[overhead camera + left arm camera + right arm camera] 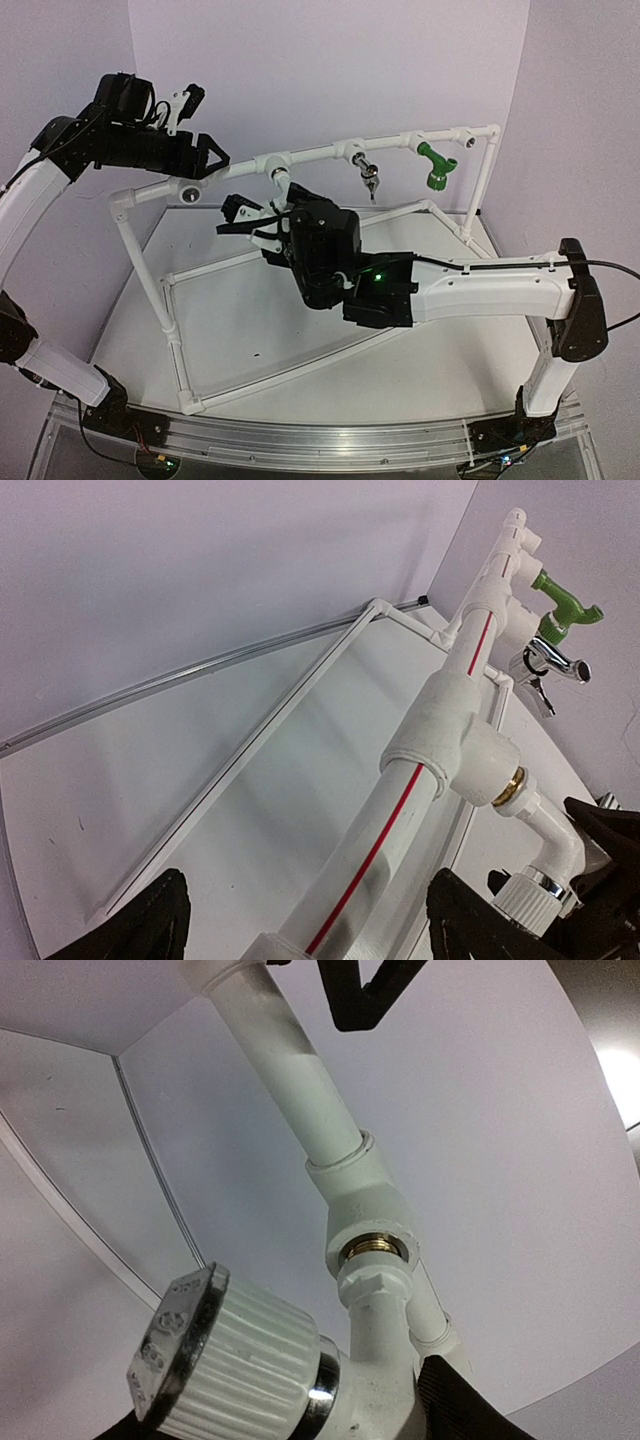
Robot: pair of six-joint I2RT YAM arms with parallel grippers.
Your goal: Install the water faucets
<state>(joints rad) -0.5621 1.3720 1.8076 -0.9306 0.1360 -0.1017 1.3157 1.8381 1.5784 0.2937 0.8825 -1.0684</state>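
The right gripper (262, 220) is closed on the white faucet (380, 1360). In the right wrist view one dark finger (460, 1400) presses against the faucet's body, and the ribbed knob (235, 1360) sticks out to the side. From the gripper the faucet's stem points up and away, straight into the brass-lined socket (375, 1250) on the underside of the top pipe (400, 810). The stem's collar sits right at the brass ring. I cannot tell how deep the threads have gone.

The coming move turns on that line. The stem's long axis matches the socket's axis and crosses the pipe at about a right angle, so my judgement is that the job calls for turning about that axis, not pushing sideways. The right arm is the one on the faucet.

The left gripper (207, 156) is further along the same pipe toward the frame's left end. Its fingers (150, 925) are apart, one on each side of the pipe, gripping nothing. Another socket (186, 191) near it has no faucet.

Beyond the white faucet, toward the right end, the chrome faucet (368, 175) and the green faucet (437, 168) hang from their own fittings above the table (250, 330).
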